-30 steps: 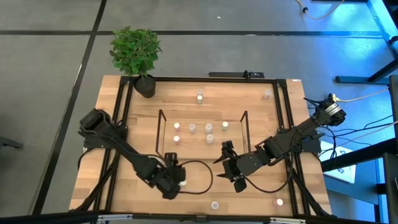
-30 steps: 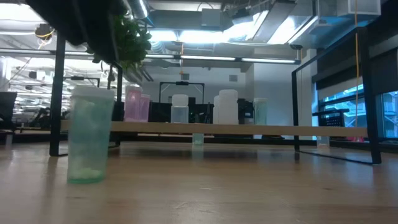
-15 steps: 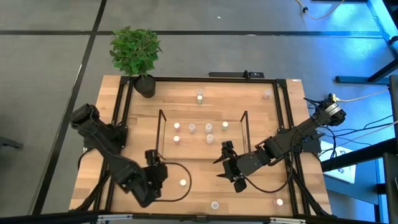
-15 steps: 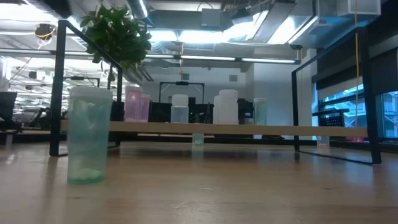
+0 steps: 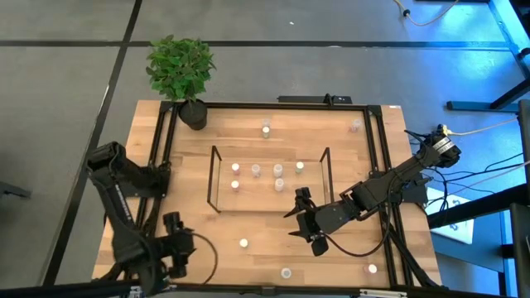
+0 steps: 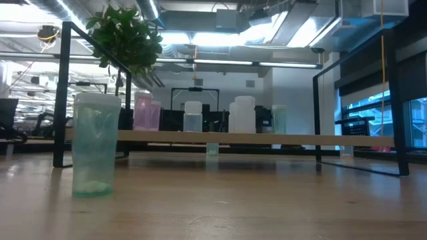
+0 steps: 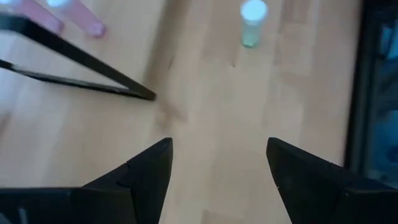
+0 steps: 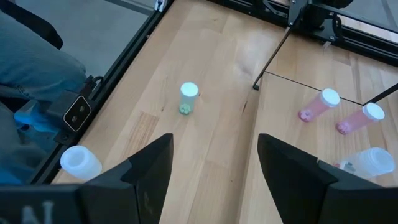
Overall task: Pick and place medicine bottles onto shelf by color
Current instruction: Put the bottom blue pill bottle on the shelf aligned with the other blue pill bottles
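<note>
The left gripper (image 5: 176,248), jaws apart and empty, hangs over the table's near left corner, moving away from one tiny pale white-capped medicine bottle (image 5: 243,243) standing just right of it. The right gripper (image 5: 308,222), also open and empty, waits at the near edge of the low black-rod shelf with a light wooden base (image 5: 269,210). The low view shows bottle tints, a green bottle (image 6: 93,144) nearest; the high view shows mere white caps.

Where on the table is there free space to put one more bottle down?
Free: bare wood between the plant pot and the shelf, and right of the shelf. Crowded: the shelf's middle, holding six bottles, and the strip before it near the right gripper.
</note>
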`<action>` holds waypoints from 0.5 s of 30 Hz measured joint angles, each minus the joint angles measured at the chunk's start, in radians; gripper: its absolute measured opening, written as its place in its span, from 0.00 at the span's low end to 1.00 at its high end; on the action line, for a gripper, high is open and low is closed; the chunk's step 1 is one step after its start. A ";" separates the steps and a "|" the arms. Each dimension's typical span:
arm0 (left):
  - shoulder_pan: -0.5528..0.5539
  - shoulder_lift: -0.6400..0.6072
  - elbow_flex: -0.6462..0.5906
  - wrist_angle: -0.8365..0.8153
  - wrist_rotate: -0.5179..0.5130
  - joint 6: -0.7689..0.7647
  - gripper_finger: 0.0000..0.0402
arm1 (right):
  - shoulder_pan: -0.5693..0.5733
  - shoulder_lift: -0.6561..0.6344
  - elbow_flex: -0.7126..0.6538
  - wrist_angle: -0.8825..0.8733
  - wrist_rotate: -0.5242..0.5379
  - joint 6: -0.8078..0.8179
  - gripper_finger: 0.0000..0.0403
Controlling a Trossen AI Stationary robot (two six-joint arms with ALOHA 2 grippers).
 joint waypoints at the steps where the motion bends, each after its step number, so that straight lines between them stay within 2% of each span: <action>1: -0.016 0.000 0.000 0.000 0.000 -0.019 0.63 | 0.000 0.000 0.000 0.000 0.000 0.000 0.59; 6: -0.067 0.000 0.000 -0.001 -0.038 -0.104 0.63 | 0.000 0.000 0.000 0.000 0.000 0.000 0.59; 15: -0.095 0.000 0.000 -0.001 -0.107 -0.128 0.63 | 0.000 0.000 0.000 0.014 -0.001 0.019 0.59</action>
